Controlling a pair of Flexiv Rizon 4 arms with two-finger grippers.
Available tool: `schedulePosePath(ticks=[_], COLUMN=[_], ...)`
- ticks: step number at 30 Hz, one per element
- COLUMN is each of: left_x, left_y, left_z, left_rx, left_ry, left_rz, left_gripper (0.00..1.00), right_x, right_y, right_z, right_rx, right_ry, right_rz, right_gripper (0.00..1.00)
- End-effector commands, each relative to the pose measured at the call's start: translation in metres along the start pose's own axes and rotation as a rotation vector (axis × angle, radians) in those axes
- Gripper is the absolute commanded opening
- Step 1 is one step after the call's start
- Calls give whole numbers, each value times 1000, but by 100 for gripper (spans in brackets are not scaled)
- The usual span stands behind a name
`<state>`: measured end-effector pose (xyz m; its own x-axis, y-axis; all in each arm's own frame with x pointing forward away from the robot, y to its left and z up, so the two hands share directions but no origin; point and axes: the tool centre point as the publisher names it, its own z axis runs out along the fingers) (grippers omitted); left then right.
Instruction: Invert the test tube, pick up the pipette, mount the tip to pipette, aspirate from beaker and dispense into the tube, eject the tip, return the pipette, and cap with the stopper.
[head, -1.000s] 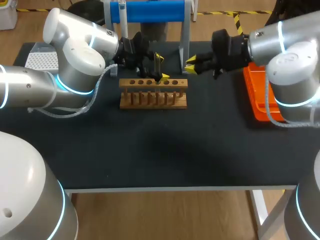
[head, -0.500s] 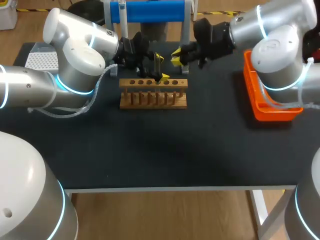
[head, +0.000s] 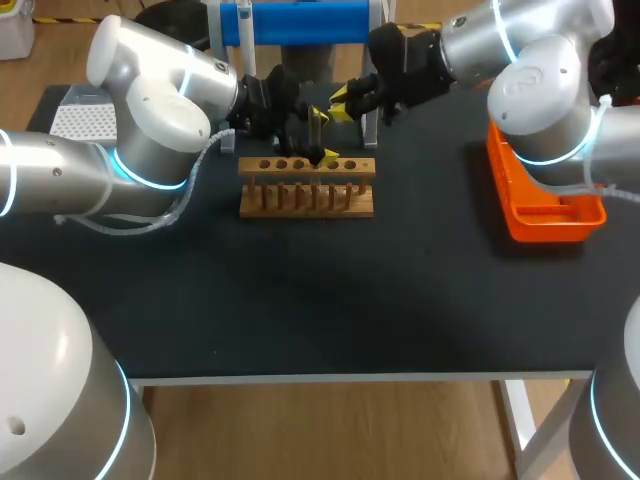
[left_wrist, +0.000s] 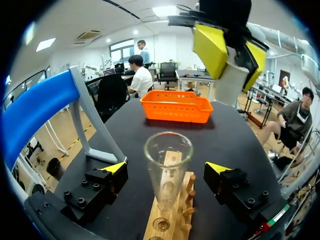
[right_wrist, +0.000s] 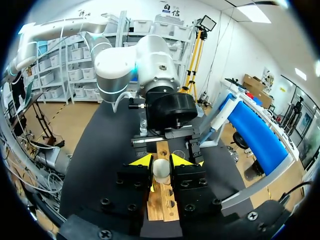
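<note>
R claw (head: 343, 100), stopper (right_wrist: 161, 169), approx. over rack (head: 306, 186)

Clear glass test tube (left_wrist: 167, 170); wooden rack (head: 306, 198); matt black tabletop (head: 320, 290).

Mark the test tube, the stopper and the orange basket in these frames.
test tube (left_wrist: 168, 170): left wrist view, on its glass wall below the open mouth.
stopper (right_wrist: 161, 169): right wrist view, on its rounded white end.
orange basket (left_wrist: 175, 115): left wrist view, on its near outer wall.
</note>
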<state>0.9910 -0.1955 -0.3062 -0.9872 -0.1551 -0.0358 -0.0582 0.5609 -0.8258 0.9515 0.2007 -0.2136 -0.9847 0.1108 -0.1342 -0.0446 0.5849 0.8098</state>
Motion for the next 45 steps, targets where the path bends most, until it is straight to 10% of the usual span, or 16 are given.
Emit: schedulePosePath(ticks=[1,45], left_x=[-4,-4], left_y=[-4,1], left_z=[-4,-9], left_rx=[-45,-82], left_ry=[17,39], left_rz=[7,18], left_gripper=[100,100], right_x=[-2,-21], right_y=[1,14], right_z=[2,24], right_rx=[6,-28], right_ry=[3,-14], right_rz=[1,29], right_gripper=[0,0])
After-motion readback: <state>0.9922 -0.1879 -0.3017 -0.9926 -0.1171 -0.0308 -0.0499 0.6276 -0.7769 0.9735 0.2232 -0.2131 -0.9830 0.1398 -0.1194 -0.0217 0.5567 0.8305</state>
